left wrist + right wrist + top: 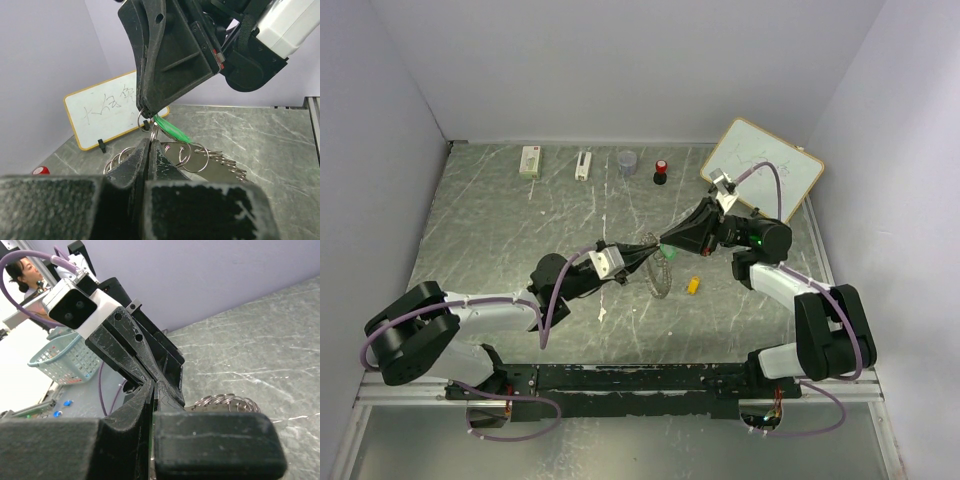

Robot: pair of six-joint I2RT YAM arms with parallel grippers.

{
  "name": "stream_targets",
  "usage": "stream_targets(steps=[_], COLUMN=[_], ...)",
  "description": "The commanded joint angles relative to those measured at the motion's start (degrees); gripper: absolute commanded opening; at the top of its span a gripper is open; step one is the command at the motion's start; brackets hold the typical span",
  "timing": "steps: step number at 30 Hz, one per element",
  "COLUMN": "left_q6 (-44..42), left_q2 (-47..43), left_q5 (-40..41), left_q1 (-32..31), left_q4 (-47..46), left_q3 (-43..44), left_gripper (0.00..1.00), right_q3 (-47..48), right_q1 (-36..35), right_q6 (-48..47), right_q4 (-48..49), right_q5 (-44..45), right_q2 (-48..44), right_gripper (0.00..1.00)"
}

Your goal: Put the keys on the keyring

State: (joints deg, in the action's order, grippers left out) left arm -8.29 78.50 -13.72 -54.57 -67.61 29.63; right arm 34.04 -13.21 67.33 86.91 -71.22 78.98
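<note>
On the grey marbled bench (500, 250), centre of the top view, right tool (146, 111) clamped on the small bright green key (170, 129), left tool (150, 145) closed tight just beneath it, above the large toothed metal keyring (660, 280), small yellow-orange key (694, 285) lying just right.

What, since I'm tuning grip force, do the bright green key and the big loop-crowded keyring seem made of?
The bright green flat key: probably plastic, possibly coated metal; it has an even, saturated colour with a soft sheen, and no bare metal shows. The large silvery keyring with its small split loops: polished metal wire, judging by the thin round loops, grey with bright highlights.
</note>
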Motion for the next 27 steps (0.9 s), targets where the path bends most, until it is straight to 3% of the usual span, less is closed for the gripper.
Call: stream_targets(steps=[1,6,10,13,21,27], left_q6=[0.0,-1.2,-3.3,-4.1,-5.2,-5.5], left_q2=[-0.4,-1.8,-3.7,-4.8,-3.4,-0.2], left_q5=[-0.7,0.3,3.1,4.9,7.7,8.7], left_q1=[0.5,0.5,0.5,0.5,0.5,0.3], left_q4=[-3.2,3.7,12.4,18.5,31.5,40.1], left_q3=[1.3,3.4,5.6,8.0,15.9,22.6], left_gripper=[0.07,0.07,0.07,0.07,0.07,0.07], right_q3=[-0.5,-0.4,-0.6,-0.6,3.1,5.1], right_q1=[0.3,0.4,0.3,0.3,-0.3,-1.2], right_q6=[3.1,1.2,-4.2,-10.7,-35.6,-43.4], right_q4=[14.4,10.8,2.5,-7.1,-43.4,-56.7], right_q5=[-0.7,-0.5,0.0,0.9,4.9,8.6], right_q2=[0.6,0.2,-1.9,-5.0,-13.0,-14.8], right_gripper=[0.00,0.00,0.00,0.00,0.00,0.00])
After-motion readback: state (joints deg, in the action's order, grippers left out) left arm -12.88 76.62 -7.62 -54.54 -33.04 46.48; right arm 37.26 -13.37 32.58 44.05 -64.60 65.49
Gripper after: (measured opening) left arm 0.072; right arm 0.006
